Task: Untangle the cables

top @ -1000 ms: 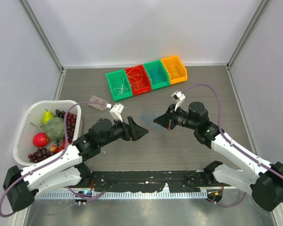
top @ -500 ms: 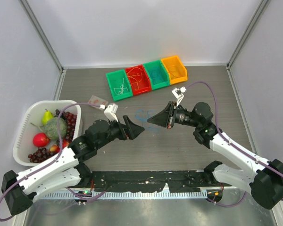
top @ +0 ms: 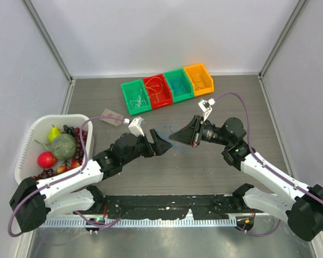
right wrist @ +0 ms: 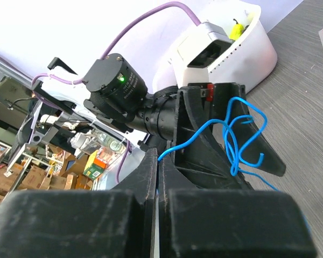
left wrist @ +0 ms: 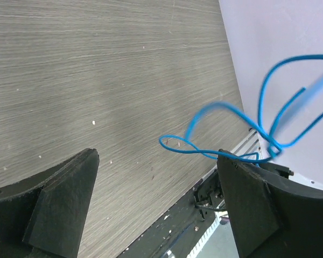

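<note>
Right now the blue cable [left wrist: 194, 151] hangs in the air over the middle of the desk [left wrist: 70, 70], a loose run of loops and crossings strung between my two pincers. My right pincer [right wrist: 158, 161] is clamped on one end of it; the strand comes out of the seam between the closed fingers. My left pincer [left wrist: 156, 158] stands wide open and holds nothing, with a low loop of the cable lying between its fingers, close to one of them.

As I judge it, the step in hand is a second grip, so the loops can be drawn apart. To do it well I should close on a single strand clear of the crossings, never on two strands at once. Then I should pull gently away from the right pincer while it holds firm.

My left wrist view shows where the strand sits between my fingers; from above it is only a faint blue smear. Only my right wrist view shows the grip itself. Only the top view shows the coloured bins [top: 151, 91] with other thin cables at the far side; the white basket [top: 26, 148] of fruit at my left shows in my right wrist view too.
</note>
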`<state>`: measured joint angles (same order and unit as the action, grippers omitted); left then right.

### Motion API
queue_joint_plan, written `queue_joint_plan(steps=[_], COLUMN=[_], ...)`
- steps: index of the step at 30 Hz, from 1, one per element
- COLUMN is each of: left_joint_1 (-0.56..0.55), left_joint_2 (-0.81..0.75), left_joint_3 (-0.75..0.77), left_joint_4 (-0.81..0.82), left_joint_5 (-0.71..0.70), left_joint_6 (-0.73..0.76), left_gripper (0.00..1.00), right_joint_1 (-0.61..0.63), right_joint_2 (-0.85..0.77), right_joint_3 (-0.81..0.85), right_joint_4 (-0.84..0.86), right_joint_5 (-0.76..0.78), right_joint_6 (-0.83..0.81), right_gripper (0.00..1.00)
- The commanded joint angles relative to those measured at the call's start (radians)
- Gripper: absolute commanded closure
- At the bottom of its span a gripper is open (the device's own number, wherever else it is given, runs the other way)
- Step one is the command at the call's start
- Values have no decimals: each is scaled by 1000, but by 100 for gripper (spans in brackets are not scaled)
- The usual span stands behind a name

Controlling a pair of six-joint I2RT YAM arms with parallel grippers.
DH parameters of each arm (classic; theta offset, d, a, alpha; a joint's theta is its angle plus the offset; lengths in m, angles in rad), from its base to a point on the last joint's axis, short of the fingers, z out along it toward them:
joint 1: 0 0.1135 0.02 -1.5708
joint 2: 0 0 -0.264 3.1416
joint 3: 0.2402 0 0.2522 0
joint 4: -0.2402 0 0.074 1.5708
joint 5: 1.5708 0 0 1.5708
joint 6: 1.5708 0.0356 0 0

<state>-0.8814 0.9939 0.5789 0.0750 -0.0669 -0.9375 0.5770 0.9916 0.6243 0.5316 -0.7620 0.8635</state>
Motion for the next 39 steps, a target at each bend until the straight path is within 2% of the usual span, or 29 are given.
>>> queue_joint_plan(steps=[1,4,7,11,15,19,22,28,33,39], left_joint_1=[1,1,2,2,1,1,1,1,2,1], left_joint_2=[58,95,124,192,308,388,443,494,506,493], left_joint_3=[9,-7,-33,-83,-134,-143,-139,-126,-114,-158], left_joint_4=[209,272,310,533,897,1060,1201,1312,1333,1353], left_joint_5=[21,-10,-129,-238,-212,-220,-151,-65,-86,-27], left_joint_6=[-40,-63,-101,-136,-123,-144,-118,-112,-124,-152], left_gripper=[4,1,1,0,0,0,0,1,1,7], right_joint_1=[6,9,14,53,69,73,78,78,78,70], right_joint_2=[-16,-1,10,25,36,38,48,50,55,41], right_joint_3=[29,11,-15,-41,-57,-60,-67,-64,-66,-69], right_joint_4=[89,174,327,465,519,545,587,576,577,529], right_joint_5=[18,21,27,73,119,139,139,135,136,147], right_joint_6=[28,112,207,327,377,411,430,427,425,391], right_gripper=[99,99,99,99,99,99,99,99,99,99])
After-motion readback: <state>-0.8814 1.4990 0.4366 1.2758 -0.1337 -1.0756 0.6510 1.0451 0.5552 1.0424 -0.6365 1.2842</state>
